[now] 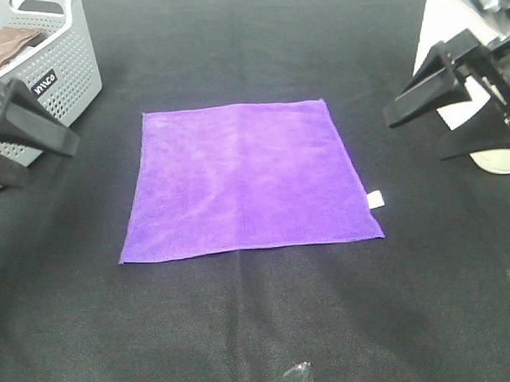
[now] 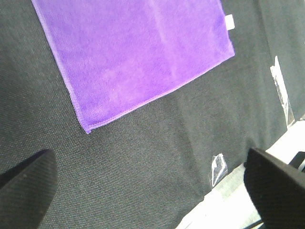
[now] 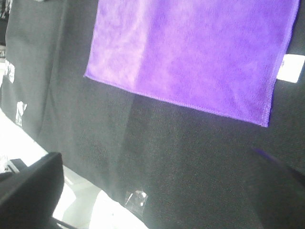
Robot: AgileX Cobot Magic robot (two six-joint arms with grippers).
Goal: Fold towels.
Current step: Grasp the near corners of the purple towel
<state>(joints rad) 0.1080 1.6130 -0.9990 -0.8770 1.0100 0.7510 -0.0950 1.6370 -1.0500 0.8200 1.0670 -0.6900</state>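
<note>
The purple towel [image 1: 246, 179] lies flat and unfolded in the middle of the black table, with its small white tag [image 1: 375, 199] at the near right corner. It also shows in the left wrist view [image 2: 138, 52] and the right wrist view [image 3: 190, 52]. My left gripper [image 1: 49, 163] hovers open and empty to the left of the towel, apart from it; its fingers [image 2: 24, 186] stand wide apart. My right gripper [image 1: 416, 137] hovers open and empty to the right of the towel; its fingers [image 3: 28, 191] are spread too.
A grey perforated basket [image 1: 66, 59] stands at the back left with a brown cloth [image 1: 11, 44] in it. A white base [image 1: 497, 159] stands at the right edge. A small shiny patch [image 1: 292, 377] sits at the table's front edge.
</note>
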